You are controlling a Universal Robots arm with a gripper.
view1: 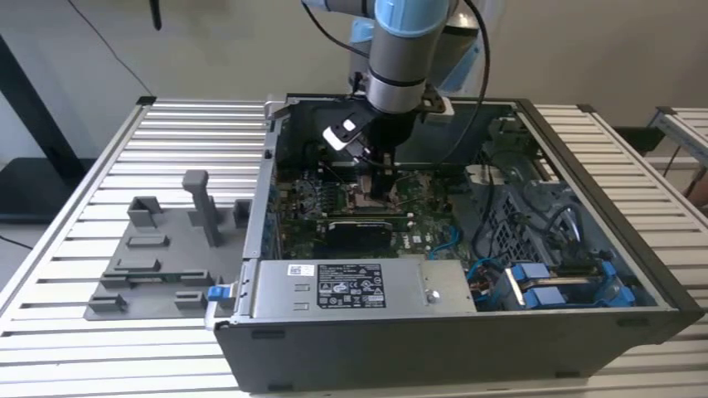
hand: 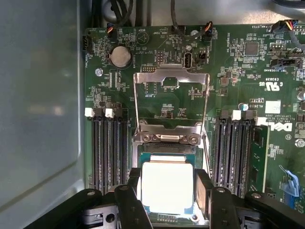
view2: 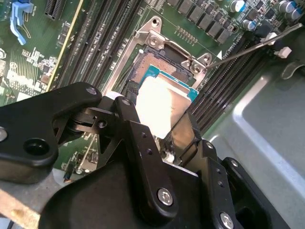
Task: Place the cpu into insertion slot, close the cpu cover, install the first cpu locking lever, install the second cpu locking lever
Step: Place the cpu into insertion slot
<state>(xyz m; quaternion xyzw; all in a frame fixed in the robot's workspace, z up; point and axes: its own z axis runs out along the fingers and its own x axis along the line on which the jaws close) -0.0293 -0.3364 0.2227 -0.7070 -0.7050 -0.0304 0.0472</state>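
Note:
In both wrist views my gripper [hand: 167, 191] is shut on the cpu [hand: 167, 188], a small square chip with a bright silver top and a green edge. Its black fingers [hand: 204, 188] press on two opposite sides of the chip. The cpu [view2: 159, 102] hangs just over the insertion slot [view2: 145, 67], whose gold contacts show beyond the chip's far edge. The cpu cover [hand: 171, 102], a thin metal frame, stands swung open behind the slot. A thin locking lever [view2: 257, 45] sticks out unlatched. In the exterior view the gripper [view1: 382, 178] reaches down into the computer case [view1: 652, 290].
Black memory slots [hand: 109, 152] flank the socket on both sides. A grey power-supply box [view1: 348, 286] with a white label lies along the case's near wall. A few thin blue cables [view1: 531, 278] show inside the case. A grey fixture [view1: 166, 257] sits outside on the slatted table.

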